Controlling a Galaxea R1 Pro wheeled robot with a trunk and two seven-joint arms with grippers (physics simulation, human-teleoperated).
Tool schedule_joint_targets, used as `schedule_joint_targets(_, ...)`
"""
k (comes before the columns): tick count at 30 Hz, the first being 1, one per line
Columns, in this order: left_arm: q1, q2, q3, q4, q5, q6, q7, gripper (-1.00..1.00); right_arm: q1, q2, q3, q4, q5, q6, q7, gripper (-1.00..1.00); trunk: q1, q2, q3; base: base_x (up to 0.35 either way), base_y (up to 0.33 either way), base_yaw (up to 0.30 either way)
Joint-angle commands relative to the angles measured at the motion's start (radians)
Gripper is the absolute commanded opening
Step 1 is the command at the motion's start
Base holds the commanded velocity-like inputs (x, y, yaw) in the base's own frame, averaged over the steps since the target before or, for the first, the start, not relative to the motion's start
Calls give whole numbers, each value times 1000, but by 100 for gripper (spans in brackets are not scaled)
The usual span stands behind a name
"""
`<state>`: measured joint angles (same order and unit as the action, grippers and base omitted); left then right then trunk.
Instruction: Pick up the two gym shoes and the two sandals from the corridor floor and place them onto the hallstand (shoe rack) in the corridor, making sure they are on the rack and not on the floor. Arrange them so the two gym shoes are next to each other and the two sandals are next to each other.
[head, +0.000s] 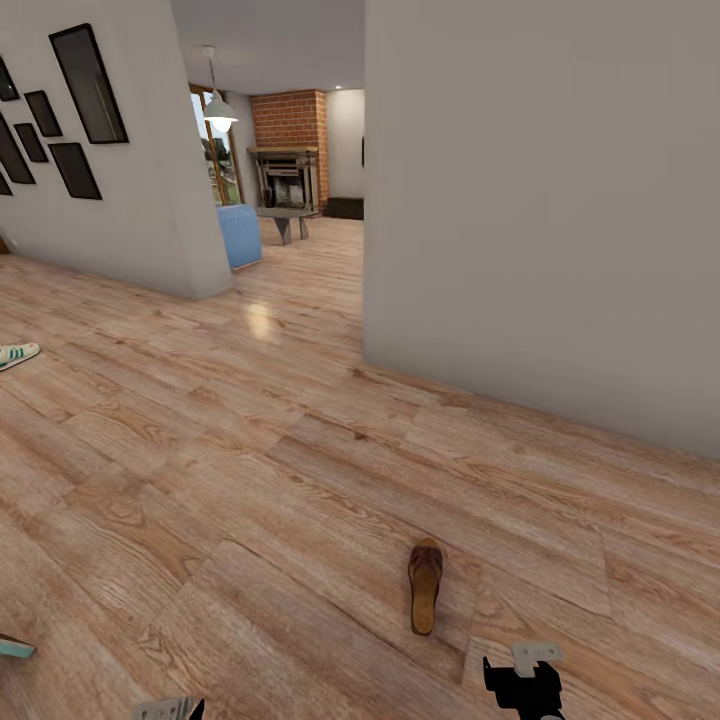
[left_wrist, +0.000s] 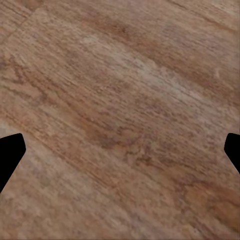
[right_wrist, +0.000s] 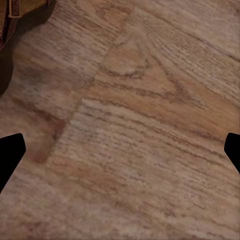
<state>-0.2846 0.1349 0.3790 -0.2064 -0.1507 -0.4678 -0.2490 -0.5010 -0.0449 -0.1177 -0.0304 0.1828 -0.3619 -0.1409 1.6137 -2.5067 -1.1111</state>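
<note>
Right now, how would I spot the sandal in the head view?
Start at the big grey wall on the right and drop to the wood floor below it. The sandal lies alone near the bottom edge: dark brown with a tan footbed, unlike the white sneaker far left.

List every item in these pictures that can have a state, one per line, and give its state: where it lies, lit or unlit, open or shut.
Sandal: lying flat on the corridor floor, sole down, not held.
Gym shoe: on the floor at the head view's left edge, partly cut off.
Pendant lamp: lit.
Left gripper: jaws open, empty, over bare floor.
Right gripper: jaws open, empty, sandal beside it.
</note>
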Motion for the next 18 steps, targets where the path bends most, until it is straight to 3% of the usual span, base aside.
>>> schedule_joint_targets(1, -1, 0, 9, 0, -10, -3, -4, 100, -1, 0, -8, 1, 11, -3, -3, 100, 0, 0, -1, 0, 0, 0)
schedule_joint_targets(11, -81, -10, 2, -5, -19, 16, -5, 100, -1, 2, -6, -21, 16, -4, 0, 100, 0, 0, -1, 0, 0, 0)
schedule_joint_targets(18, -172, -10, 1, -5, -21, 66, -4, 100, -1, 2, -5, -141, 16, 11, 3, 100, 0, 0, -1, 0, 0, 0)
